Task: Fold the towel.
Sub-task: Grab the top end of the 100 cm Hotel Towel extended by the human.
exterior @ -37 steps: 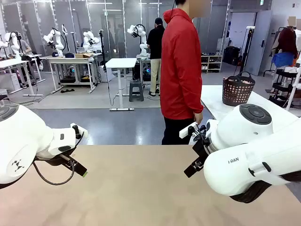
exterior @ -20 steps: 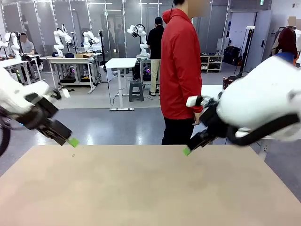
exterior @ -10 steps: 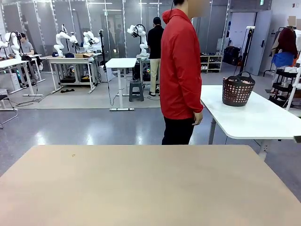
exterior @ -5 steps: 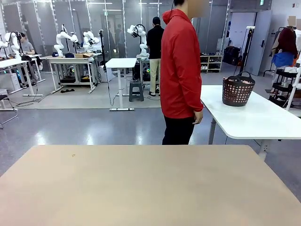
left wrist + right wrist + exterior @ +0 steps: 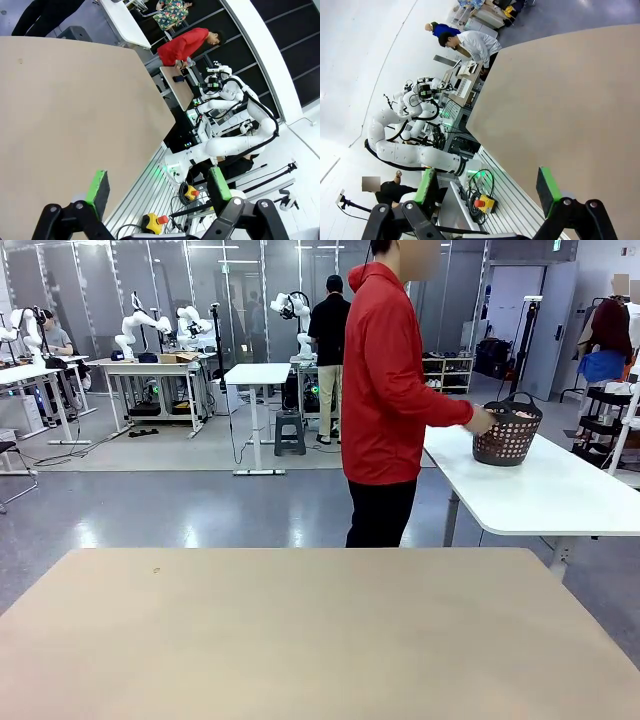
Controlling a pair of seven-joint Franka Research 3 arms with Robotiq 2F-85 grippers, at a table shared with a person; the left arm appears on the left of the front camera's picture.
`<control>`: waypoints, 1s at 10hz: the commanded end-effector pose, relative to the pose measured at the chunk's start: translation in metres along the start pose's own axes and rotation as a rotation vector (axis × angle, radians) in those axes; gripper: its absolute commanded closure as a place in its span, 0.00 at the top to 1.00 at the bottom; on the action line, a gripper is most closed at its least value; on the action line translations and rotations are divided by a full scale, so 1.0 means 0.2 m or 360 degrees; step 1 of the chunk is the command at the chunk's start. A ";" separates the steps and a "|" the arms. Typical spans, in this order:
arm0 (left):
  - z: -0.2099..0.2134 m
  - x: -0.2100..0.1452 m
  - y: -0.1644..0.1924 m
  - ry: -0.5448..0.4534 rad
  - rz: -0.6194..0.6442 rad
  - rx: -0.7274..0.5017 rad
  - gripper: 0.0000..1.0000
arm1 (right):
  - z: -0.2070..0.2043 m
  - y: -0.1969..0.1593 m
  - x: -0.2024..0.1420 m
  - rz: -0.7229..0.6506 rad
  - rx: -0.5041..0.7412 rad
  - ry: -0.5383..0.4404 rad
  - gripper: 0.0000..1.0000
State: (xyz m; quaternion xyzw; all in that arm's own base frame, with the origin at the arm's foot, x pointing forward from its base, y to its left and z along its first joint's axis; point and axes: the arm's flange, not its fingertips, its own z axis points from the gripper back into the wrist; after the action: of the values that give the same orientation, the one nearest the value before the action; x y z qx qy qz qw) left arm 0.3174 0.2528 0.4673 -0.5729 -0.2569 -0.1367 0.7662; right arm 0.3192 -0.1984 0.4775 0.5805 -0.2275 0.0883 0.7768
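Observation:
A person in a red jacket [image 5: 385, 370] stands beyond the far edge of the tan table [image 5: 300, 640], with one hand [image 5: 483, 420] on a dark basket [image 5: 508, 435] on a white side table. A trace of pink shows at the basket's top; the towel is otherwise hidden. In the left wrist view my left gripper [image 5: 158, 185] hangs open above the tan table's edge [image 5: 75, 100], nothing between its green pads. My right gripper [image 5: 487, 185] is open too, held off the table's side [image 5: 570, 100] with nothing in it.
The white side table [image 5: 540, 490] stands at the far right, behind the tan table's corner. Grey floor lies between the two tables. More people and work tables stand far off at the back.
Both arms have drawn back out of the front view. The person, standing with arm down until half a second ago, has reached out to the basket.

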 end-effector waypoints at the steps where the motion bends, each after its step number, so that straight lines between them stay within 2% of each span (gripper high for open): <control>1: 0.01 0.00 0.00 -0.0006 -0.0012 -0.0017 1.00 | 0.00 0.00 0.01 0.0020 0.0025 -0.0022 1.00; 10: 0.01 0.00 0.00 -0.0006 -0.0012 -0.0017 1.00 | 0.00 0.00 0.01 0.0020 0.0025 -0.0022 1.00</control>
State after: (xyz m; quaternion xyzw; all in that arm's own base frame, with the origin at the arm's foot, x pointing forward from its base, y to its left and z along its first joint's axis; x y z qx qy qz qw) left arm 0.3173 0.2530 0.4674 -0.5726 -0.2570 -0.1364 0.7665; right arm 0.3191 -0.1983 0.4775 0.5810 -0.2272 0.0883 0.7765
